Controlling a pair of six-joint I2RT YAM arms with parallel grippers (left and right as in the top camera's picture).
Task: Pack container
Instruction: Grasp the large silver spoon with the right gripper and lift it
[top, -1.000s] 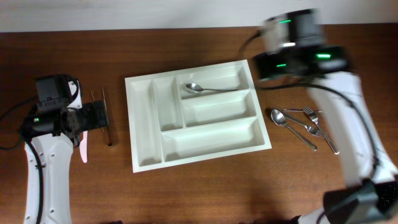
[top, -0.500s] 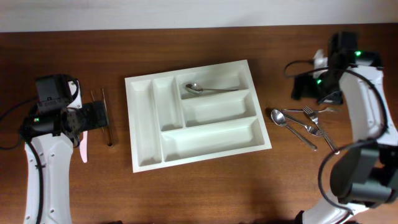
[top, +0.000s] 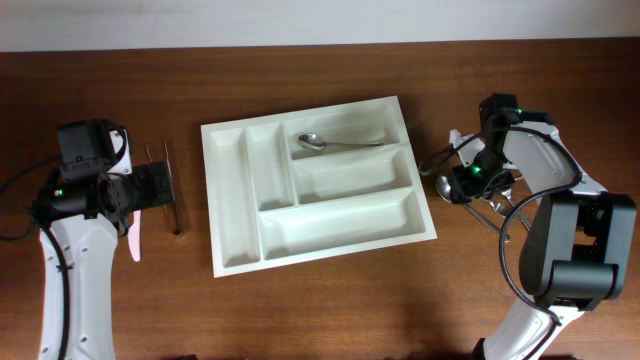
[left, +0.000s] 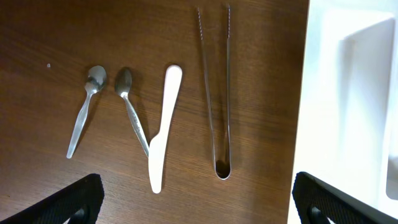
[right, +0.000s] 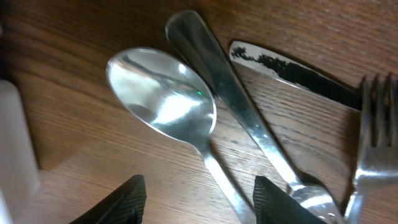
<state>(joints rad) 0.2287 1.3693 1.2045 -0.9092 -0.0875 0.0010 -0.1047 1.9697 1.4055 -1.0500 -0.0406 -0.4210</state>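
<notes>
The container (top: 208, 190) is a big white compartment tray at mid-table, and its edge fills the right of the left wrist view (left: 323, 93). One metal spoon (top: 330, 144) lies in its far crosswise compartment. My right gripper (top: 468, 180) is low over loose cutlery to the right of the tray. In the right wrist view it (right: 202, 205) is open, with the handle of a large spoon (right: 161, 102) running between the fingers and a gap on each side. My left gripper (left: 199, 205) is wide open and holds nothing, hovering left of the tray.
Beside the large spoon lie another metal handle (right: 239, 112), a dark-patterned handle (right: 298, 71) and a fork (right: 373, 124). Under the left gripper lie two small spoons (left: 87, 106), (left: 127, 93), a white plastic knife (left: 163, 124) and metal tongs (left: 214, 93).
My right arm swung from above the tray's far right corner down onto the cutlery at the right, and its jaws narrowed. The left arm has not moved.
</notes>
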